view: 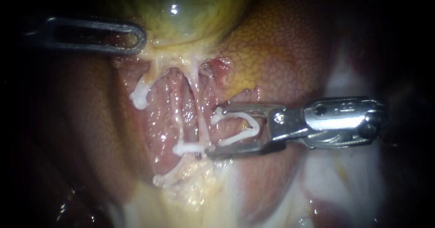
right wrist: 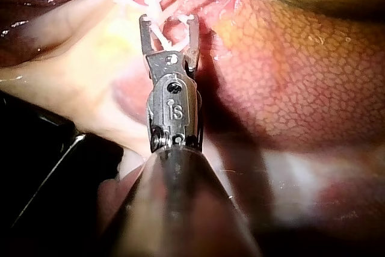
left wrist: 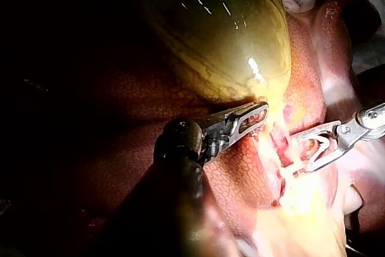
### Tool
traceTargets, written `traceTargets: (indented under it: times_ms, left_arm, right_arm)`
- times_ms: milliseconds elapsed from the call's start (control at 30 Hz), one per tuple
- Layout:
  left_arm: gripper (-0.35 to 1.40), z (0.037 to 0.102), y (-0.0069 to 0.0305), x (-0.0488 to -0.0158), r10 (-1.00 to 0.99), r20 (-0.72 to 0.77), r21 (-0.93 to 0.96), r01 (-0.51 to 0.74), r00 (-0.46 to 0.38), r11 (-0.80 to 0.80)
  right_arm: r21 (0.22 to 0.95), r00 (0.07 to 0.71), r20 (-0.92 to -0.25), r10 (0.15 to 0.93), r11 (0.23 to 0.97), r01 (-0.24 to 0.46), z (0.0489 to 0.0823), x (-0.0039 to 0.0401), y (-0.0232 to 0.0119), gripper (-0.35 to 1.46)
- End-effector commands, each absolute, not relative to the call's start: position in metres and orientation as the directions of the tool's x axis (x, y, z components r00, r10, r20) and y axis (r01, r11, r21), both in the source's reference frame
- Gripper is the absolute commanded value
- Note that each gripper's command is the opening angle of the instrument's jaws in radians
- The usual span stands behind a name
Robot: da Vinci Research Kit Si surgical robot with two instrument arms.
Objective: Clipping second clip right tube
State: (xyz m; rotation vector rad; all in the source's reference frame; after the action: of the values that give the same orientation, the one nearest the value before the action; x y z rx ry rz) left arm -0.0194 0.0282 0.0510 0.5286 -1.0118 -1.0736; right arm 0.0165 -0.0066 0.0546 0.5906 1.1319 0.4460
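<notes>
White legs of the second clip (view: 256,126) line the end effector of the right instrument (view: 213,132). Its two jaws stand spread wide, each bearing on one leg, so they pinch the clip unclosed with its mouth facing the tubes.

The left instrument (view: 138,41) has its end effector pressed onto pale tissue where the gallbladder (view: 181,10) narrows. That hold probably serves to draw the gallbladder away from the liver (view: 281,60), so that the thin strands below it stretch straight and stand apart. This would give the clip a clean line of approach from the side.

The right tube (view: 200,114) runs down from the gallbladder's neck as a pale cord. It lies just ahead of the right instrument's jaw tips, across the mouth of the clip and not yet inside it. I cannot tell whether the tips touch it. A seated clip (view: 186,149) already crosses the tube lower down, just beside the lower jaw's tip. The open clip is lined up on the stretch of tube between that clip and the gallbladder.

In the right wrist view, white strands show between the spread jaws, but clip and tube cannot be told apart there. Another clip (view: 139,97) sits on a strand well to the far side, near the left tube (view: 176,114).
</notes>
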Motion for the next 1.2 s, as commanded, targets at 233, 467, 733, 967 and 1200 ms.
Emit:
traceTargets:
  times_ms: [233,467,733,967,1200]
  left_arm:
    - [-0.35,0.051,0.0282,-0.0194,-0.902,0.415,0.778,0.469,0.117,0.419]
    - [-0.35,0.051,0.0282,-0.0195,-0.902,0.415,0.778,0.469,0.117,0.419]
    - [-0.35,0.051,0.0281,-0.0195,-0.902,0.415,0.778,0.469,0.116,0.419]
    - [-0.35,0.051,0.0281,-0.0195,-0.902,0.416,0.777,0.469,0.116,0.419]
    - [-0.35,0.051,0.0281,-0.0195,-0.902,0.415,0.777,0.47,0.116,0.418]
  right_arm:
    - [0.7,0.308,-0.68,0.665,0.714,0.005,0.0553,0.0181,-0.0067,0.48]
    - [0.767,0.212,-0.638,0.741,0.636,0.087,0.0557,0.019,-0.0066,0.47]
    - [0.799,0.141,-0.595,0.791,0.563,0.209,0.055,0.019,-0.0069,0.45]
    - [0.8,0.146,-0.589,0.794,0.548,0.246,0.0538,0.0195,-0.0077,0.42]
    - [0.828,0.153,-0.55,0.821,0.512,0.229,0.054,0.0193,-0.0074,0.28]
